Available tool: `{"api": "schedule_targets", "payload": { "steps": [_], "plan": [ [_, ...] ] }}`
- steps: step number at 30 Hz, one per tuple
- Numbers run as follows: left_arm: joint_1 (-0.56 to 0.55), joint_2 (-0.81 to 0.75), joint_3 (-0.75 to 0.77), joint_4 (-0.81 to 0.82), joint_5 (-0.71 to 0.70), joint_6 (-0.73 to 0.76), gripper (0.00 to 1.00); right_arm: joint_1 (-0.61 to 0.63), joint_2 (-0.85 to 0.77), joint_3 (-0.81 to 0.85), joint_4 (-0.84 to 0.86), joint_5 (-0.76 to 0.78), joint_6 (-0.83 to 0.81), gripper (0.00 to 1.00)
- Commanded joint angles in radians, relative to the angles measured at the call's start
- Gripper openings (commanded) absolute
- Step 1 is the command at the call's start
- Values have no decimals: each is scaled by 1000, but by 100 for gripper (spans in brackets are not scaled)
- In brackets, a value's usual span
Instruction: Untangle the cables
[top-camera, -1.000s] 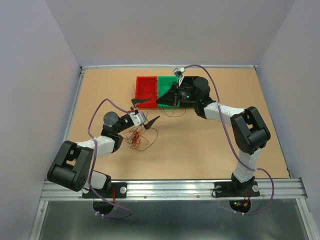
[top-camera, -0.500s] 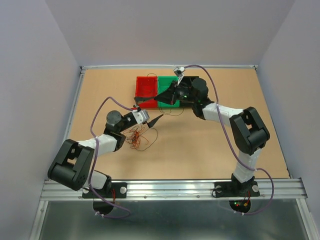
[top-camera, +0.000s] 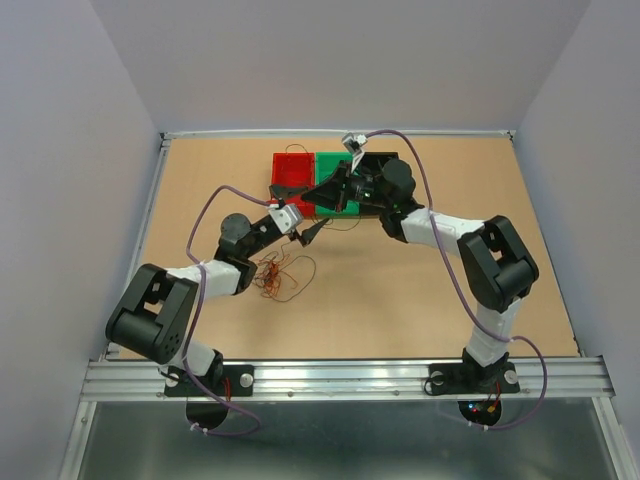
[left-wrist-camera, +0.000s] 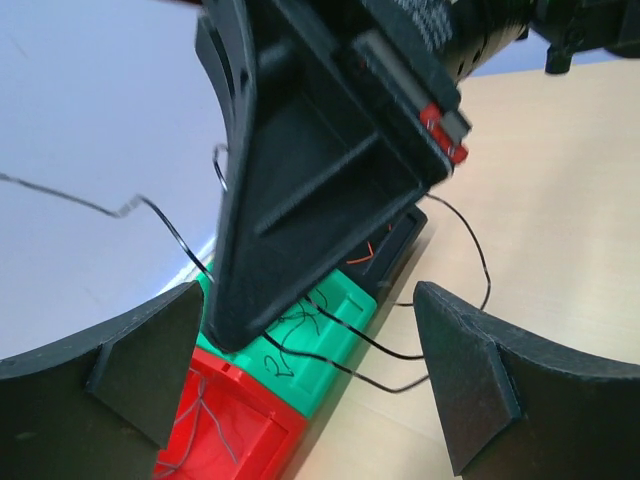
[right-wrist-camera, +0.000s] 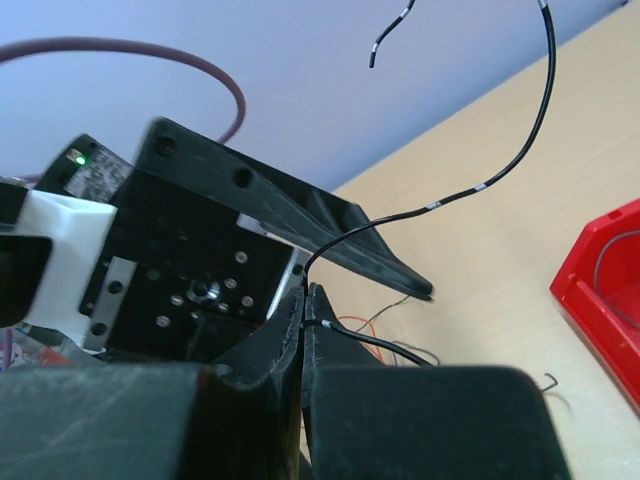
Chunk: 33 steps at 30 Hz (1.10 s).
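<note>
While the right gripper (right-wrist-camera: 303, 300) pinches a thin black wire (right-wrist-camera: 480, 188) by the green bin (top-camera: 326, 166) at the tabletop's far edge, the left gripper (top-camera: 296, 218) gapes wide facing it, with the other cables (top-camera: 282, 276) clumped toward the near edge, closest to the left arm

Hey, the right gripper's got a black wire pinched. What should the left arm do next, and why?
Probably close the left gripper on the free length of the black wire. The right gripper is shut on that wire. The left one is wide open and facing it, with slack wire hanging between its fingers, so a second grip would likely let the two arms pull it free.
</note>
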Motion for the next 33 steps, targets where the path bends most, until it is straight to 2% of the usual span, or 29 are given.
{"api": "schedule_targets", "payload": {
  "steps": [1,10,13,14,17,19,22,26,33],
  "plan": [
    [-13,25,43,269,-42,-9,99,9,-73,-16,154,20,6,0],
    [-22,79,82,291,-157,-38,99,9,-124,-84,281,2,104,0],
    [-22,85,107,282,-148,-47,88,9,-112,-90,320,-9,146,1],
    [-22,87,115,269,-141,-43,77,9,-110,-90,329,-18,157,1],
    [-22,88,118,240,-153,-15,63,9,-109,-96,341,-23,178,1],
    [-19,88,106,275,-133,-15,60,9,-107,-96,349,-26,181,1],
    [-19,93,97,292,-122,-12,51,9,-98,-90,358,-34,195,1],
    [-15,94,118,240,-222,46,28,9,-98,-94,377,-43,227,1],
    [7,106,79,358,-334,66,11,3,-55,-75,370,-138,286,1]
  ]
}}
